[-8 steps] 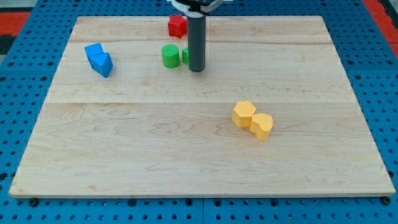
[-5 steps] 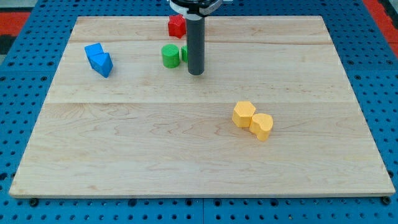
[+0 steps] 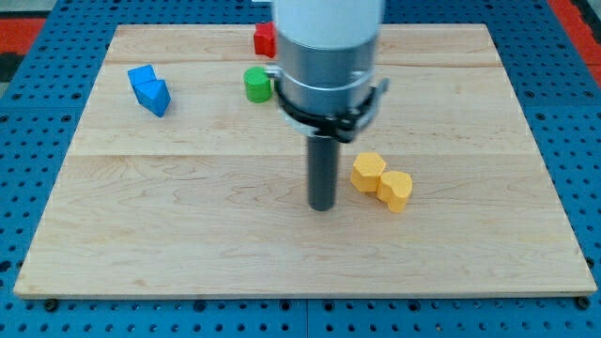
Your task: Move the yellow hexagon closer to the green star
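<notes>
The yellow hexagon (image 3: 368,172) lies right of the board's middle, touching a second yellow block (image 3: 395,190) at its lower right. My tip (image 3: 322,206) rests on the board just left of and slightly below the hexagon, a small gap apart. The green star is hidden behind my arm; only a green cylinder (image 3: 256,84) shows near the view's top, left of the arm.
A red block (image 3: 264,38) sits at the top edge, partly hidden by my arm. Two blue blocks (image 3: 149,89) touch each other at the upper left. The wooden board (image 3: 188,225) lies on a blue pegboard.
My tip has moved from beside the green blocks near the top down and to the right, to just left of the yellow hexagon. No block has moved.
</notes>
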You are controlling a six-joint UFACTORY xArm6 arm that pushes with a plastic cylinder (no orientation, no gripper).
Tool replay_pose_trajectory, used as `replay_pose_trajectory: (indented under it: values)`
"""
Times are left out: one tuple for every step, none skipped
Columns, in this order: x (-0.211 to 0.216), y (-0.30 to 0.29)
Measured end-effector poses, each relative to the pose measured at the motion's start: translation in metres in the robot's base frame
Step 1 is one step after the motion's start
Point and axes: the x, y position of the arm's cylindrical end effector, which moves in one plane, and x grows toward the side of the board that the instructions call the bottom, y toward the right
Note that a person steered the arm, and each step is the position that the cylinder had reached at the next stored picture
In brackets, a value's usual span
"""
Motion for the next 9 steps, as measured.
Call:
replay_pose_trajectory:
  values:
    - [0.007,0.031]
    - [0.015,0.091]
    - [0.011,0.102]
    - [0.0,0.092]
    - [-0.004,0.049]
    - [-0.024,0.056]
    - [-0.051,0.058]
    - [-0.088,0.007]
    - [-0.111,-0.027]
